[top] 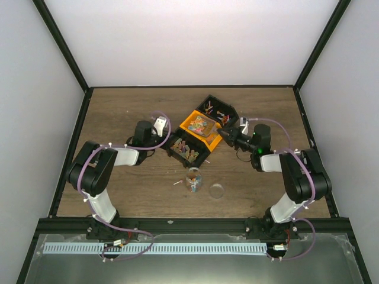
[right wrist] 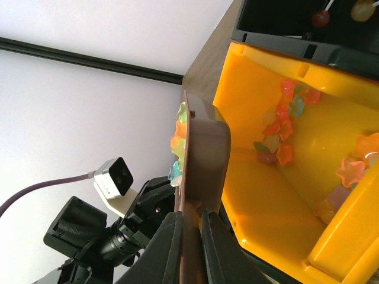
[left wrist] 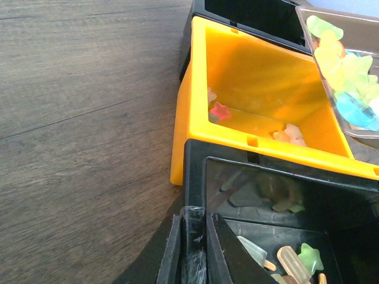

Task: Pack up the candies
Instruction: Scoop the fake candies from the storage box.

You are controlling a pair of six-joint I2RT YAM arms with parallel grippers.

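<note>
Tray clamped in right claw over orange bin; left claw clamps black bin.

1. The top view is evenly and brightly lit from above; the white walls are nearly washed out, and only soft shadows are cast on the table.
2. In the left wrist view the orange bin is strongly lit, the candies in the clear tray are overexposed, and pale reflections are carried by the glossy black bin.
3. The bottom edge of each wrist view is reasonably sharp.
</note>
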